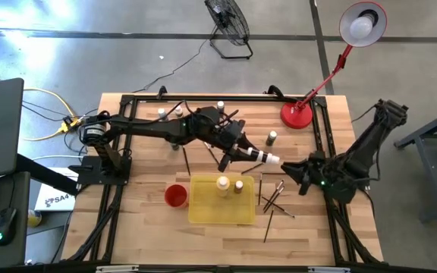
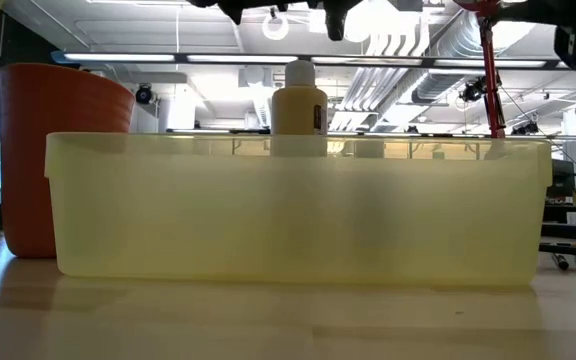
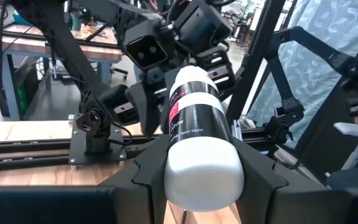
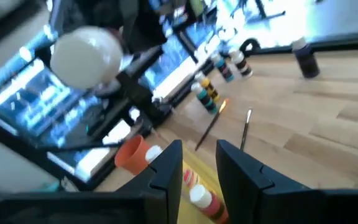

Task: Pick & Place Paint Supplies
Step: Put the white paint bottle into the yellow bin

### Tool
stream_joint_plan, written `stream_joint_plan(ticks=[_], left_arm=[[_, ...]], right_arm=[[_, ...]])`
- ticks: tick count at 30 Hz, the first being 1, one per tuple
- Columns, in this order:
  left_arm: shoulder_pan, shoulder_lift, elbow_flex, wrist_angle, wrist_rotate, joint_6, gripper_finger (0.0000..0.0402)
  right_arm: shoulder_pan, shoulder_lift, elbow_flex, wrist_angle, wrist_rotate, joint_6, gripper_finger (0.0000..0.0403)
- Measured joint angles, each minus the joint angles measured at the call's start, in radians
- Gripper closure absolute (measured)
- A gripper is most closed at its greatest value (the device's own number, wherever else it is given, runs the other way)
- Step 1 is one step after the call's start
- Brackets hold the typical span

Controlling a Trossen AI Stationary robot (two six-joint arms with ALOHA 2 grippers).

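Above the bare planks beside the yellow tray (image 1: 220, 211), left jaws clamp a black bottle (image 3: 199, 134); right jaws apart

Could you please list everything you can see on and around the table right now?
Yellow tray: one, table front centre.
Paint bottles in tray: two, a larger yellowish one and a brownish one.
Red cup: one, just left of the tray.
Loose paint bottles: several along the table's far side, one dark nearer the middle.
Paintbrushes: several, thin and dark, right of the tray.
Red desk lamp: one, far right of the table.
Floor fan: one, black, beyond the table.
Left gripper: holds a black white-capped bottle above the table centre.
Right gripper: only slightly open, facing that bottle's cap.
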Motion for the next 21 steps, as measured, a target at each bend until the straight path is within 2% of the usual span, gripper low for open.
stream_joint_plan(ticks=[4,7,15,21], left_arm=[[0.000,0.000,0.000,0.000,0.000,0.000,0.0270],[0.000,0.000,0.000,0.000,0.000,0.000,0.0270],[0.000,0.000,0.000,0.000,0.000,0.000,0.0270],[0.000,0.000,0.000,0.000,0.000,0.000,0.0270]], right_arm=[[0.051,0.000,-0.080,0.185,0.143,-0.056,0.0321],[0.082,0.000,-0.112,0.288,0.190,-0.127,0.0323],[0.072,0.000,-0.116,0.400,0.079,-0.212,0.0324],[0.032,0.000,-0.116,0.548,-0.001,-0.475,0.0324]])
